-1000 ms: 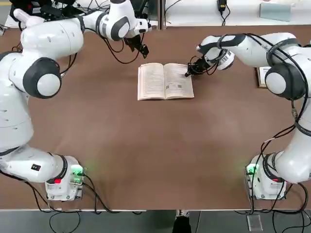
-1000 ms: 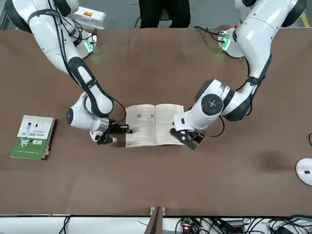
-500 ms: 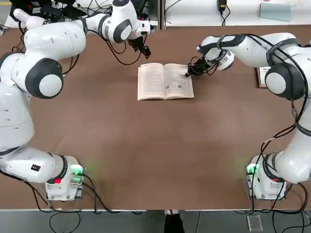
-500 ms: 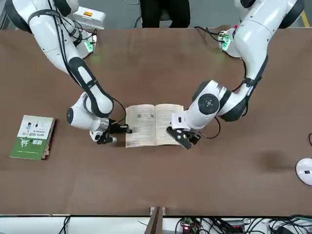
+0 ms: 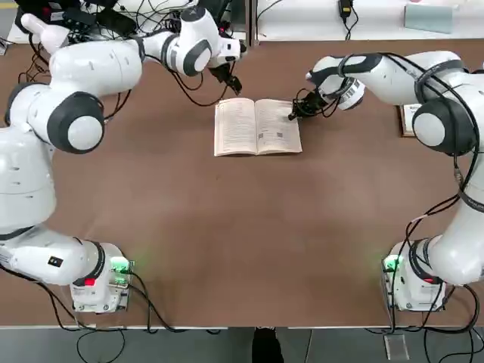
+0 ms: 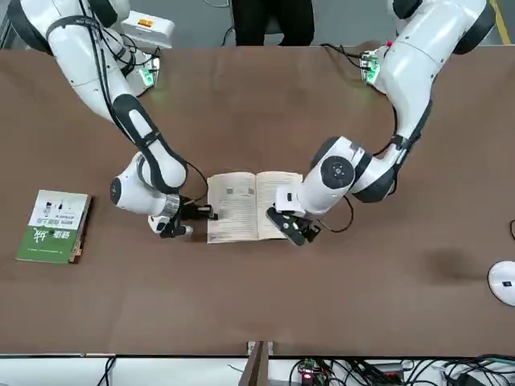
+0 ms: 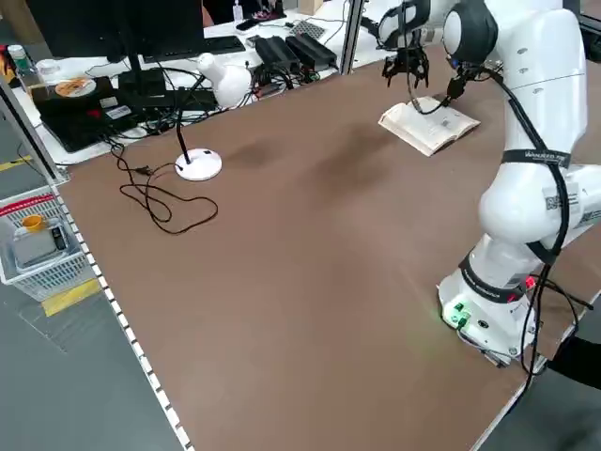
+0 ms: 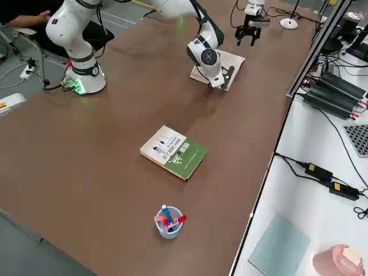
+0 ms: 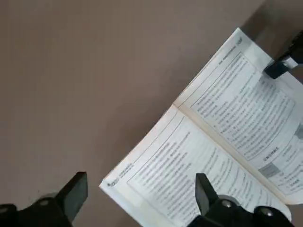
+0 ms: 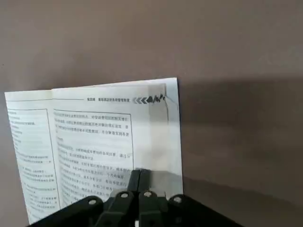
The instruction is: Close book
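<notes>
On the brown bench (image 5: 227, 227) I see the book (image 5: 257, 127), which lies open with its printed pages up, near the bench's far edge from the robot and between the two grippers. The right gripper (image 10: 139, 175) is at the page on the robot's right side, close to the outer edge of this page. Its two fingers are pressed together, with no gap between them, and they pinch nothing. If the tips touch the paper, I cannot tell.

The left gripper (image 9: 142, 189) is over the book's left side, at the outer corner which is far from the robot. Its fingers are spread wide, and it holds nothing; one finger is above the page and the other is beyond the edge of the book. In the front view, a green-and-white book (image 6: 55, 227) lies closed on the bench, well apart from the open one.
</notes>
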